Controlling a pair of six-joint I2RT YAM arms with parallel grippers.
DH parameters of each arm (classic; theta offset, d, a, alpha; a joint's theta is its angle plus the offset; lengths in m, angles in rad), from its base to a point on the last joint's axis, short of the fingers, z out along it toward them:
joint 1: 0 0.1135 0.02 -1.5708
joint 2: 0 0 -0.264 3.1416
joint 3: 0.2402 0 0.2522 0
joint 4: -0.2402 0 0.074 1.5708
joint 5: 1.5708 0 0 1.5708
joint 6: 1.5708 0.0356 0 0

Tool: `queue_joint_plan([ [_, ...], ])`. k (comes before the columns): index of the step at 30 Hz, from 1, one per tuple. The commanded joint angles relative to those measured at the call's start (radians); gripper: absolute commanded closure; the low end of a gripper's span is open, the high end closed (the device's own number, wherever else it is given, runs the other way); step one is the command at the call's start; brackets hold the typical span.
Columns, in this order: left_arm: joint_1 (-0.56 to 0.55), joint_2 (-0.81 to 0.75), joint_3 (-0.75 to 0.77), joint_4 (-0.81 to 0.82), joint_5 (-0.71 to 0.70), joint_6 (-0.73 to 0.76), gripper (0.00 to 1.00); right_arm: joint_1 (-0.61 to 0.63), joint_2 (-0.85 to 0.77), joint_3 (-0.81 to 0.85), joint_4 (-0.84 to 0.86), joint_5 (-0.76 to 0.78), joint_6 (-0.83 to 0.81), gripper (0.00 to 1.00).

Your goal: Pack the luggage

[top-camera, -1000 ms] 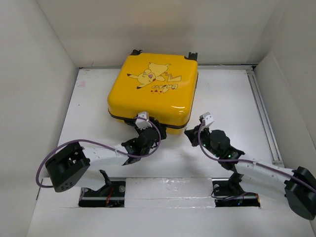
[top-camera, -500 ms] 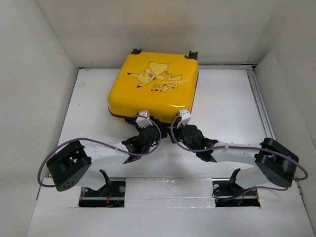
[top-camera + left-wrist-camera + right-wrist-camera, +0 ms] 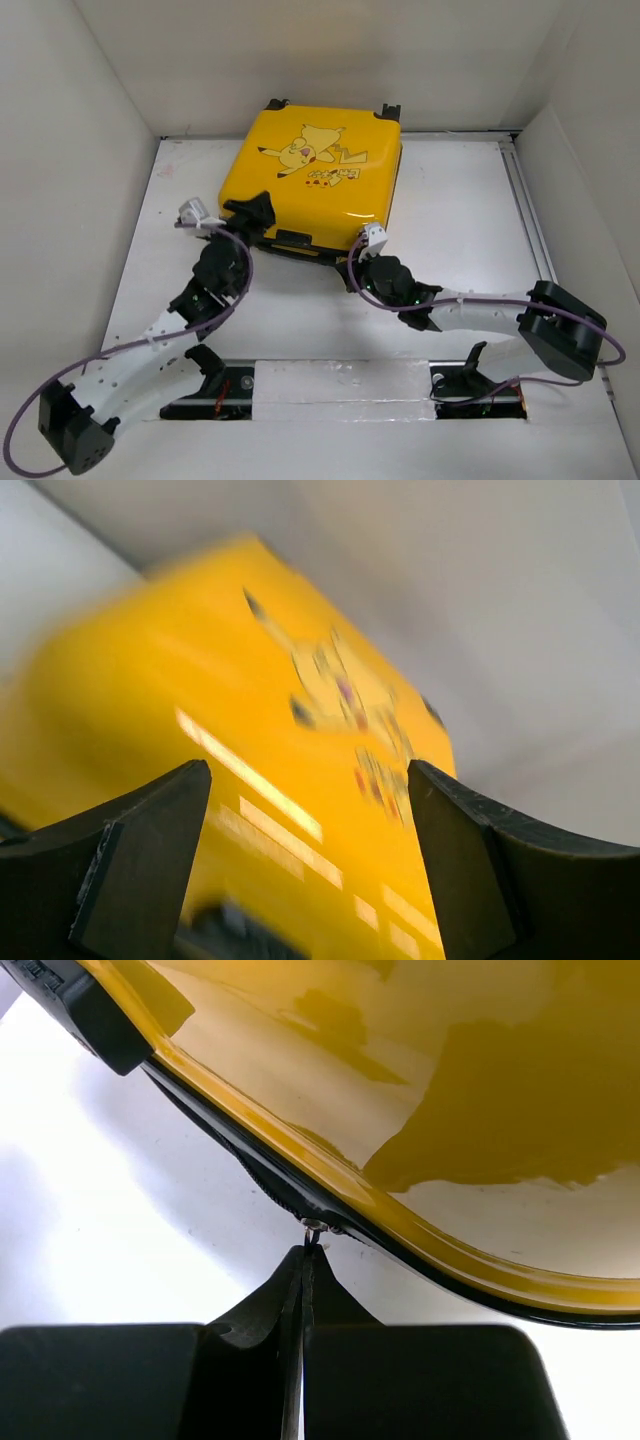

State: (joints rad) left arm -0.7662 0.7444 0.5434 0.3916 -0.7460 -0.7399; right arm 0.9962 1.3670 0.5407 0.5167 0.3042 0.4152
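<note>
While the luggage (image 3: 315,175) lies flat at the far middle of the white table (image 3: 460,210), print side up, both claws sit along its near side. The left gripper (image 3: 262,210) is at the near left corner of the yellow shell, its jaws spread wide with nothing between them. In the left wrist view the blurred lid and its cartoon fill the gap between the two dark fingers (image 3: 140,860), beyond their tips.

The right gripper (image 3: 303,1260) is at the near edge, toward the right corner, its jaws pressed together. Their tips meet a small metal zipper pull (image 3: 313,1225) that hangs from the black zipper trim (image 3: 250,1175). Whether the pull is actually pinched I cannot tell.

By count: one luggage, two claws, one zipper pull in view, and two black wheels at the far edge, one on the left (image 3: 275,104) and one on the right (image 3: 390,110).
</note>
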Motion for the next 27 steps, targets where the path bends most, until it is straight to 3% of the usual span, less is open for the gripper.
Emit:
queue_joint_plan([
  [1,0.239,0.122,0.137,-0.022,0.099,0.018,0.24,0.025,-0.022,-0.012,-0.001,-0.106,0.007,1.0],
  [2,0.324,0.153,0.157,-0.022,0.182,-0.036,0.24,0.025,-0.035,-0.012,-0.018,-0.106,0.007,1.0],
  [3,0.414,0.183,0.173,-0.022,0.377,-0.076,0.24,0.025,-0.036,-0.012,-0.03,-0.115,0.007,1.0],
  [4,0.59,0.246,0.173,-0.013,0.473,-0.11,0.24,0.025,-0.051,-0.012,-0.03,-0.116,0.007,1.0],
  [6,0.72,0.308,0.162,0.056,0.644,-0.214,0.24,0.025,-0.062,-0.012,-0.03,-0.128,-0.003,1.0],
  [8,0.824,0.392,0.11,0.148,0.695,-0.266,0.25,0.035,-0.062,-0.002,-0.04,-0.139,-0.013,1.0],
  [14,0.84,0.579,0.106,0.229,0.885,-0.292,0.26,0.057,-0.026,0.083,-0.084,-0.169,-0.033,1.0],
  [18,0.792,0.647,0.087,0.26,0.912,-0.29,0.26,0.11,0.076,0.183,-0.052,-0.169,-0.033,1.0],
  [27,0.772,0.575,0.007,0.299,1.016,-0.245,0.28,0.142,0.369,0.444,0.037,-0.256,-0.078,1.0],
])
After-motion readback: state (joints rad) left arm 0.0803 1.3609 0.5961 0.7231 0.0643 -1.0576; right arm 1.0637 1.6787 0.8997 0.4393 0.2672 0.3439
